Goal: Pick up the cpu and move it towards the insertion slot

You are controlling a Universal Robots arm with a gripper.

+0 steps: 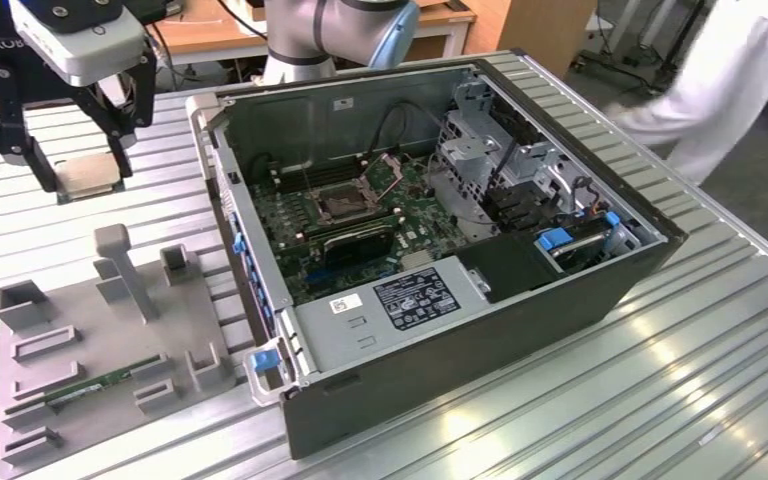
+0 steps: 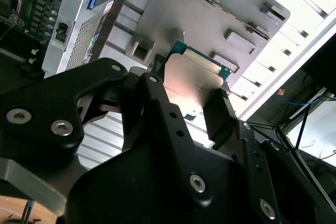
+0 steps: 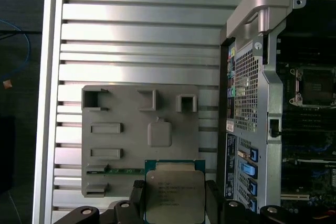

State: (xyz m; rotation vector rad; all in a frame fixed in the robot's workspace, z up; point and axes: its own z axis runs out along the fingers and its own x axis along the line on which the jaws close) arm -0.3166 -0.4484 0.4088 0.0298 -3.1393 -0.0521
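- Ribbed aluminium surface (image 1: 704, 330); open computer case (image 1: 518, 300) lies on it, grey holder tray (image 1: 104, 400) at the exterior view's left, a person in white behind.
- Gripper (image 1: 91, 180) hangs above the surface, beyond the tray and close beside the case.
- Fingers (image 3: 214, 200) closed onto the cpu (image 3: 175, 195), one on each opposite edge; chip held flat and clear of the tray in the first wrist view.
- Insertion slot (image 1: 340, 203) sits inside the case on the green board, empty.
- Judgement: chip light, rigid, smooth metal top; underside contacts fragile. Edge grip is right; a slight tilt risks slipping.
- Memory stick (image 1: 91, 388) rests in the tray.
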